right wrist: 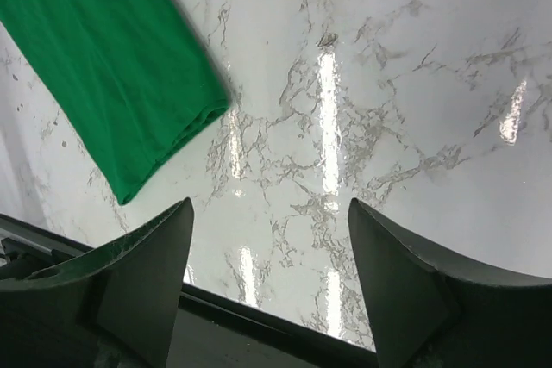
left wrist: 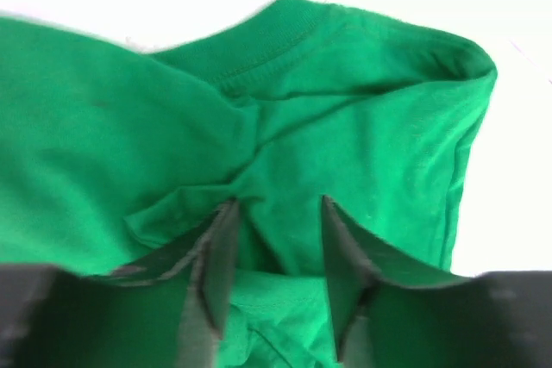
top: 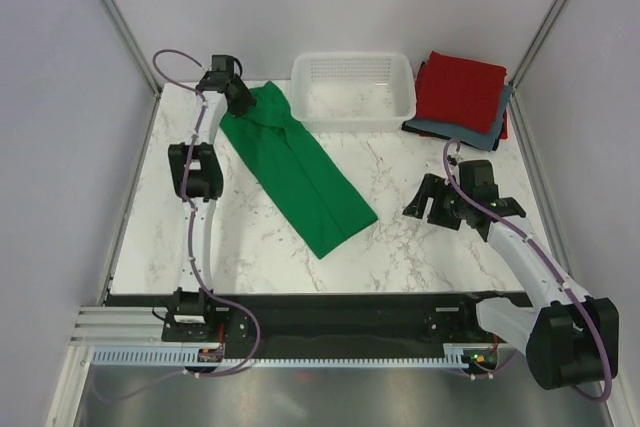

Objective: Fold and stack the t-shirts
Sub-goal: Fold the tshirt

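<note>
My left fingers [top: 240, 99] are in the upper left of the top view, at the collar end of the green t-shirt [top: 300, 172]. In my left wrist view they stand narrowly apart with a rumpled ridge of green cloth between them, creases running toward the tips and the ribbed collar arching across the upper middle. I cannot tell whether they truly pinch the cloth or only straddle it.

The green t-shirt lies as a long narrow strip on the marble tabletop [top: 400, 247], slanting from the upper left down to the centre of the top view, where its square end stops.

My right fingers [top: 420, 205] are spread wide and hold nothing. They hover at the right of centre, apart from the strip's lower end. In my right wrist view that end shows in the upper left, with bare marble between my tips.

In the upper right, the red t-shirt [top: 460, 87] sits folded on top of the grey-blue t-shirt [top: 440, 129], just beside the white mesh basket [top: 352, 92].
</note>
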`<state>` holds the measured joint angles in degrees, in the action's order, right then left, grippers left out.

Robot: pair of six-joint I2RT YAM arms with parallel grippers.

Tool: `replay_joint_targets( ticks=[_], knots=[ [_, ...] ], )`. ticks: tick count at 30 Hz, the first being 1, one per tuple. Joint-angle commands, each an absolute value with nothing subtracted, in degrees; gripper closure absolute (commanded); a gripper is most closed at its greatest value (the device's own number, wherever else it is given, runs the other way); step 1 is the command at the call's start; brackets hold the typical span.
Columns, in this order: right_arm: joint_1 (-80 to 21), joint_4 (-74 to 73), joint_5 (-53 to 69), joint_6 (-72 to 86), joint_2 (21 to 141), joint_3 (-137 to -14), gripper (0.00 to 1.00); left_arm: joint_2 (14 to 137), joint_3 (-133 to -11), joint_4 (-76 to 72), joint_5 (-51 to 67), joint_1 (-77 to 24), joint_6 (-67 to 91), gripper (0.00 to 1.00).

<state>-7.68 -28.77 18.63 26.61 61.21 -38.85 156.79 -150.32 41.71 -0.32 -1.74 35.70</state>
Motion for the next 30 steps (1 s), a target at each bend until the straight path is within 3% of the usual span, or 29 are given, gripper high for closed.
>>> replay_joint_targets(
  ticks=[1, 2, 3, 5, 12, 21, 29, 30],
  knots=[
    [-8.79, -29.01, 20.74, 27.50, 59.59, -39.55, 0.20, 149.20, -143.59, 42.67, 5.18, -1.05, 34.80, 0.47],
    [-9.14, -28.48, 20.66, 27.77, 59.59, -39.38, 0.19, 141.32, -131.08, 39.32, 5.19, -1.40, 34.80, 0.43],
    [-9.40, -27.52, 20.65, 28.38, 60.11, -39.20, 0.19, 137.41, -126.00, 35.02, 5.27, -1.41, 34.80, 0.35],
    [-9.84, -26.46, 21.27, 29.00, 61.34, -39.64, 0.19, 132.12, -117.99, 34.89, 3.79, -1.32, 33.41, 0.30],
    [-13.36, -19.17, 22.94, 29.36, 74.15, -44.73, 0.19, 109.09, -101.70, 36.56, -3.07, -0.88, 28.13, 0.14],
    [-14.50, -15.21, 20.48, 24.96, 91.91, -50.27, 0.28, 91.07, -82.03, 35.87, 6.06, -1.05, 30.41, 0.18],
    [-17.75, -14.06, 21.18, 24.43, 94.66, -49.57, 0.50, 76.12, -56.35, 26.02, 10.72, -2.72, 34.80, 0.19],
    [-18.10, -14.24, 21.09, 24.69, 94.14, -49.40, 0.57, 74.72, -54.95, 25.93, 10.81, -3.33, 34.72, 0.19]
  ],
)
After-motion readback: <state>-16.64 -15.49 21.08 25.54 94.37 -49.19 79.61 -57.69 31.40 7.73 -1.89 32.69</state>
